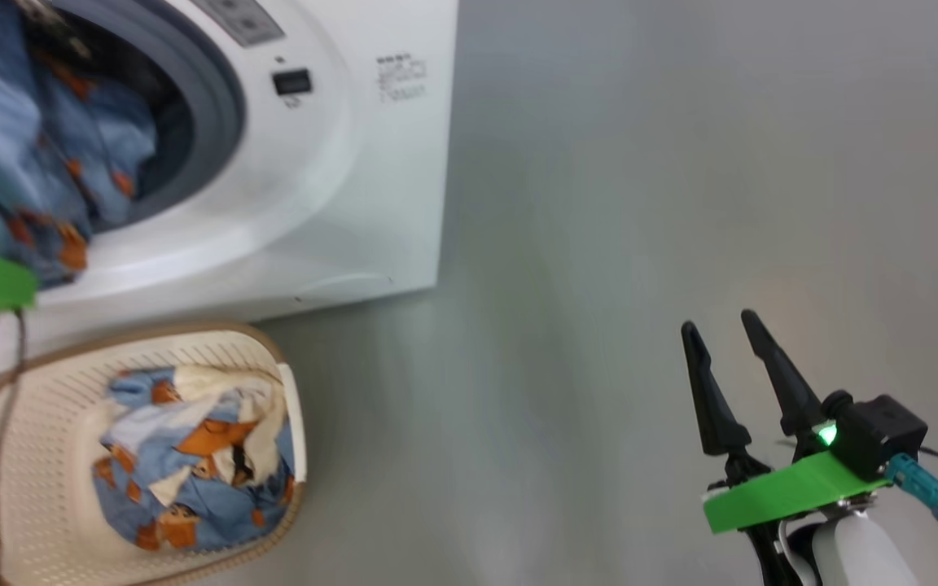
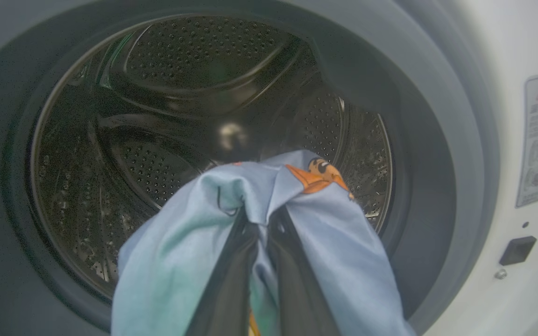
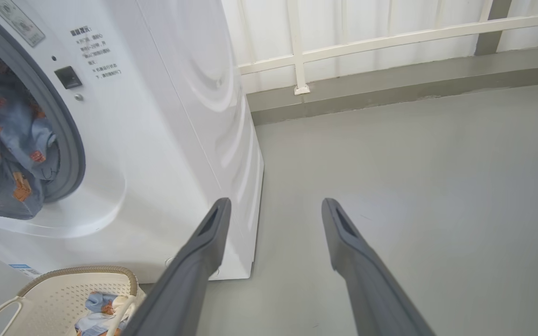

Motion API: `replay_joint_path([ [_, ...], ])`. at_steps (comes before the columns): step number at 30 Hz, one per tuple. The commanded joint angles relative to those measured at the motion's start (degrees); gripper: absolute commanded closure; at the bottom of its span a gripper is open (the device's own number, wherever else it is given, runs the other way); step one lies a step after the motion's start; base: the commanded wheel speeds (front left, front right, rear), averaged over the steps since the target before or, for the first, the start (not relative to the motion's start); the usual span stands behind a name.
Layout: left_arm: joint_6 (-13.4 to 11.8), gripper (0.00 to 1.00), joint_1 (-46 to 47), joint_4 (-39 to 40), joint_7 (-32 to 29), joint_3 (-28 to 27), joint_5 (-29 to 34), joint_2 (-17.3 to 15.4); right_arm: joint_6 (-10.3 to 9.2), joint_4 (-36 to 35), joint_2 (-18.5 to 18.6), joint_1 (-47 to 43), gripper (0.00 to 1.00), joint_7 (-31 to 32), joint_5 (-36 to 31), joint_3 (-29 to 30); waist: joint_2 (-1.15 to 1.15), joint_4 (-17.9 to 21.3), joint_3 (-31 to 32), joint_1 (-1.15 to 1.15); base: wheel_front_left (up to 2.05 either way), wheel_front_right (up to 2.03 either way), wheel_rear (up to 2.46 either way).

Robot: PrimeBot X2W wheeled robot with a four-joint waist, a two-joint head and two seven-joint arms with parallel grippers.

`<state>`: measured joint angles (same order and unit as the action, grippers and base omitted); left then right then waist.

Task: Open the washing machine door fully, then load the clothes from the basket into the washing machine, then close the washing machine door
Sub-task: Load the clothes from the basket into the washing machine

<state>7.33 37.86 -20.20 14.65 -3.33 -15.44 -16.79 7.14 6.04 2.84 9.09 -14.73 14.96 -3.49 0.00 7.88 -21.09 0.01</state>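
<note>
The left end effector [image 2: 263, 218], pinching a light-blue printed garment [image 2: 343, 252], holds it at the mouth of the white washing machine [image 1: 339, 163], in front of the steel drum [image 2: 180, 93]. The cream basket [image 1: 46, 439] stands on the smooth grey floor [image 1: 640, 203] just before the machine, with more printed clothes [image 1: 192, 456] heaped inside. The right end effector [image 1: 720, 321] hovers spread and empty over bare floor, well apart from the machine, and a white railing [image 3: 390, 39] runs along the far wall.
</note>
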Motion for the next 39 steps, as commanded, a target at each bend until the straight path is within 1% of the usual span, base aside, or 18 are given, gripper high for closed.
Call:
replay_joint_path([
  [1,0.15,1.00,2.91,0.68,0.35,-1.53,-0.04,-3.31,0.35,-1.61,0.04,1.17,0.00,-0.27,0.87,-1.83,0.00,2.68,-4.68,-0.01,0.00,0.00,0.00],
  [3,0.15,1.00,5.37,-0.34,0.35,-1.38,-0.05,-3.97,0.35,-1.82,0.04,1.80,0.00,-0.27,1.18,-2.08,0.00,3.07,-6.30,-0.01,0.00,0.00,0.00],
  [8,0.15,1.00,11.12,-3.40,0.35,1.16,0.02,-5.43,0.35,-2.06,0.04,2.94,0.00,-0.27,1.82,-2.64,0.00,3.37,-10.12,-0.01,0.00,0.00,0.00],
  [14,0.15,1.00,18.48,-12.98,0.35,3.68,-1.27,-7.01,0.35,-2.40,0.04,4.18,0.00,-0.27,2.56,-3.38,0.00,3.30,-13.96,-0.01,0.00,0.00,0.00],
  [18,0.15,1.00,24.03,-19.50,-0.90,5.82,-2.74,-8.19,0.35,-2.45,0.04,4.59,0.00,-0.27,2.86,-3.85,0.00,3.09,-15.95,-0.01,0.00,0.00,0.00],
  [22,0.15,1.00,29.97,-24.19,-3.85,7.18,-6.83,-8.88,0.35,-2.56,0.04,4.88,0.00,-0.27,3.08,-4.25,0.00,3.04,-17.85,-0.01,0.00,0.00,0.00],
  [27,0.15,1.00,37.06,-26.01,-11.25,12.50,-10.13,-12.89,0.35,-3.18,0.04,6.06,0.00,-0.27,3.77,-4.85,0.00,3.29,-21.16,-0.01,0.00,0.00,0.00],
  [29,0.15,1.00,39.17,-25.96,-13.27,13.79,-11.83,-14.08,0.35,-3.15,0.04,6.55,0.00,-0.27,4.41,-5.14,0.00,3.28,-22.33,-0.01,0.00,0.00,0.00],
  [35,0.15,1.00,42.29,-25.45,-16.52,16.51,-16.31,-16.67,0.35,-3.02,0.04,8.28,0.00,-0.27,6.17,-6.60,0.00,3.74,-24.72,-0.01,0.00,0.00,0.00],
  [39,0.15,1.00,43.31,-25.07,-16.98,17.72,-17.97,-17.85,0.35,-3.14,0.04,8.94,0.00,-0.27,6.66,-7.03,0.00,4.12,-25.63,-0.01,0.00,0.00,0.00],
])
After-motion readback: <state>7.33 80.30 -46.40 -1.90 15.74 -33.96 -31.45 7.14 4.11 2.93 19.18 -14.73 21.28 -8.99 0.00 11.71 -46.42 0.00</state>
